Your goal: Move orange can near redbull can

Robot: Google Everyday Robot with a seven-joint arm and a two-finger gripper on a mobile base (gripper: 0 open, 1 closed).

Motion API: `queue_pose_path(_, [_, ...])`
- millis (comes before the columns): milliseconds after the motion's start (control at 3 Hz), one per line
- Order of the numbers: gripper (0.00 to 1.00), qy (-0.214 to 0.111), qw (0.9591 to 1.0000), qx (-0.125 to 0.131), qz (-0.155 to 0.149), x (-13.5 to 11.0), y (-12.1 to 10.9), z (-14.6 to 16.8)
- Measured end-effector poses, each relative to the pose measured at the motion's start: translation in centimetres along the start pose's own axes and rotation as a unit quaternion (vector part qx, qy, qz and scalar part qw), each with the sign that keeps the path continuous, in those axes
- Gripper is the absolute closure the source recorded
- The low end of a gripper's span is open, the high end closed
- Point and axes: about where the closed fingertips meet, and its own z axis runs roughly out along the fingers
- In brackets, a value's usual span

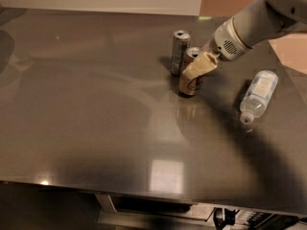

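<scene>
The tool (199, 66) grips the orange can (190, 84) by its upper part, upright just beside the redbull can (179, 51) toward the far edge of the counter (96, 128), a water bottle (259, 92) lying near its right edge

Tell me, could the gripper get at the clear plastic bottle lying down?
Probably, once freed: the gripper has its jaws closed on the orange-brown soda can. Only bare grey tabletop separates it from the clear plastic bottle.
</scene>
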Motion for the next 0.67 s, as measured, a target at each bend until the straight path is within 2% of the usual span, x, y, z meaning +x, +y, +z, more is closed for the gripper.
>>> queue_pose_path(333, [0.82, -0.004, 0.9997, 0.021, 0.007, 0.0, -2.0, 0.8])
queue_pose_path(667, [0.58, 0.001, 0.9994, 0.034, 0.006, 0.0, -3.4, 1.4])
